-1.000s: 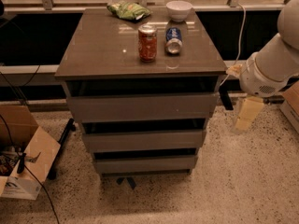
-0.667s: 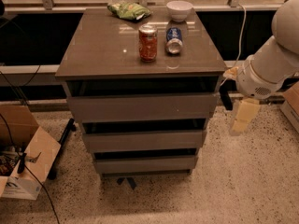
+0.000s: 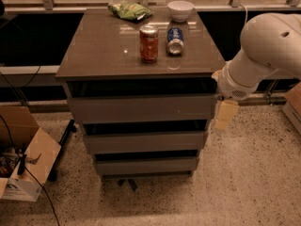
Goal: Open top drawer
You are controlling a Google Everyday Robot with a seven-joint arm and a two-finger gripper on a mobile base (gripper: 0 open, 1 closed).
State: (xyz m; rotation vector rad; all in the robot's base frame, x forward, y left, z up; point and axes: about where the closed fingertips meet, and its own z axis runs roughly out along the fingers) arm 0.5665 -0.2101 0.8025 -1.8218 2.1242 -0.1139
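Nearest you sit two narrower fronts [image 3: 145, 141]. Above them is the top drawer [image 3: 141, 108], a flat, glossy, handleless grey-brown panel, judged not yet drawn out. Your gripper [image 3: 225, 115] hangs just beside its right end; it is open. The step in hand appears to be the approach; next you must catch the panel's edge and pull. Beyond, a red can [image 3: 149, 43] stands on the glossy surface [image 3: 99, 51].

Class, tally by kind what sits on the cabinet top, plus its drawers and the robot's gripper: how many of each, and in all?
Cans: 2 (red can upright, blue can lying down)
Bowls: 1 (white bowl)
Bags: 1 (green bag)
Drawers: 3 (top drawer, middle drawer, bottom drawer)
Grippers: 1 (gripper, beside the top drawer's right end)
Total: 8
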